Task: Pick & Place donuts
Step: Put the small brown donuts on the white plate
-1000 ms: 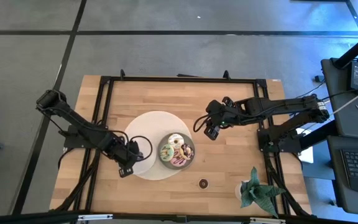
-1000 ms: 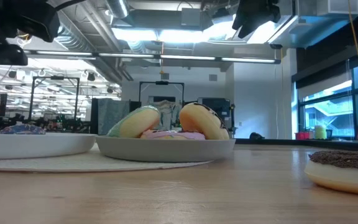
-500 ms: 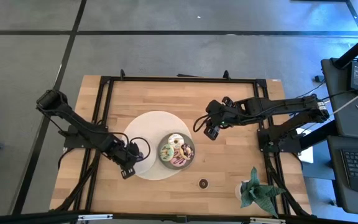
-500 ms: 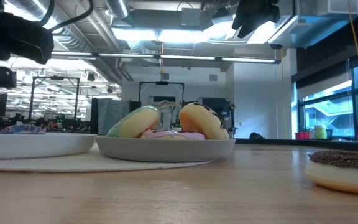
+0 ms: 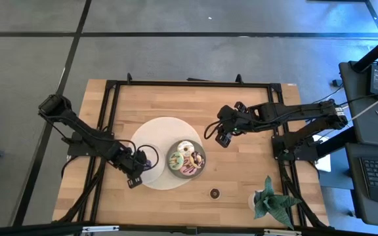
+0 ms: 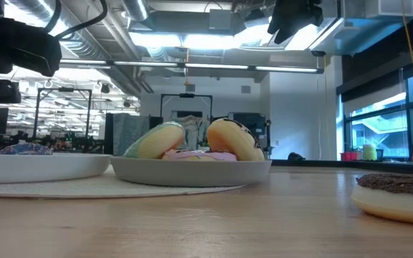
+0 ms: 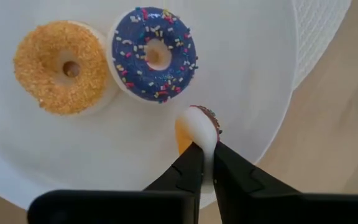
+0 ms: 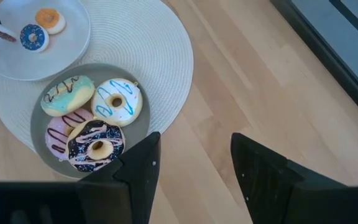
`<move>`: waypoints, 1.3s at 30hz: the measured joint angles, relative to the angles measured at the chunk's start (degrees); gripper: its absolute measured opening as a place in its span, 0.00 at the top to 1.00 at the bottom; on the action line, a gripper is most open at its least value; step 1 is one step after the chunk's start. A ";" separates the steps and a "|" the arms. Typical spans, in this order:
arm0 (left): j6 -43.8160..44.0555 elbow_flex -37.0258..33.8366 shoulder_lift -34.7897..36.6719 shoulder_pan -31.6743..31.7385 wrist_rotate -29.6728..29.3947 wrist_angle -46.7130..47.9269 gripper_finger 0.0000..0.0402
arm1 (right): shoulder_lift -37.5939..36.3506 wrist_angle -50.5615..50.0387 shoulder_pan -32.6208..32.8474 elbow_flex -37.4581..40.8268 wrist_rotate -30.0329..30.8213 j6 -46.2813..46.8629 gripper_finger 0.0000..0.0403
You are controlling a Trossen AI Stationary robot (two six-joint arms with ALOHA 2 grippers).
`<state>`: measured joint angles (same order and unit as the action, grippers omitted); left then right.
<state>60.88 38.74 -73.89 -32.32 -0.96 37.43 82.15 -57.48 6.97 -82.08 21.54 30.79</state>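
Note:
My left gripper [image 7: 207, 152] is over the white plate [image 7: 253, 74] at the placemat's left side and is shut on a tiny dark-iced donut [image 7: 199, 127]. On that plate lie a tiny purple sprinkled donut [image 7: 155, 55] and an orange one [image 7: 61, 66]. The grey plate [image 5: 186, 158] holds several larger iced donuts [image 8: 91, 121]. One small brown donut [image 5: 214, 193] lies on the bare table near the near edge. My right gripper [image 5: 223, 136] hovers open, right of the grey plate. My left gripper pinches the tiny donut's rim [image 7: 205, 142] between its two fingertips [image 7: 190, 163], coming from above and pointing down. The donut stands on edge below the fingers, low over the white plate near its rim. Whether it touches the plate I cannot tell.
A round woven placemat [image 5: 166, 152] lies under both plates. A potted plant [image 5: 268, 200] stands at the table's near right corner. A black frame [image 5: 189, 84] runs around the tabletop. Bare wood [image 8: 278, 93] lies to the right of the placemat.
My left gripper has come down toward the white plate and shifted a little toward the table's near edge, still shut on the tiny donut. In the low view the donut has dropped to the height of the plate's rim. The right arm has kept still.

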 joint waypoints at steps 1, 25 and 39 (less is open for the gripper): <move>0.07 0.00 0.00 0.00 0.00 0.01 0.92 | 0.00 -0.01 0.00 0.00 0.00 -0.02 0.51; 3.22 0.00 0.00 0.00 -1.02 0.14 0.77 | -0.02 -0.01 0.00 0.00 -0.04 -3.02 0.51; 8.19 0.00 0.02 0.20 -0.68 6.31 0.70 | -0.02 -0.01 0.00 0.00 -0.12 -4.31 0.51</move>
<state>69.07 38.74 -73.87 -32.12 -1.64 43.74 82.13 -57.49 6.96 -82.08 21.42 26.48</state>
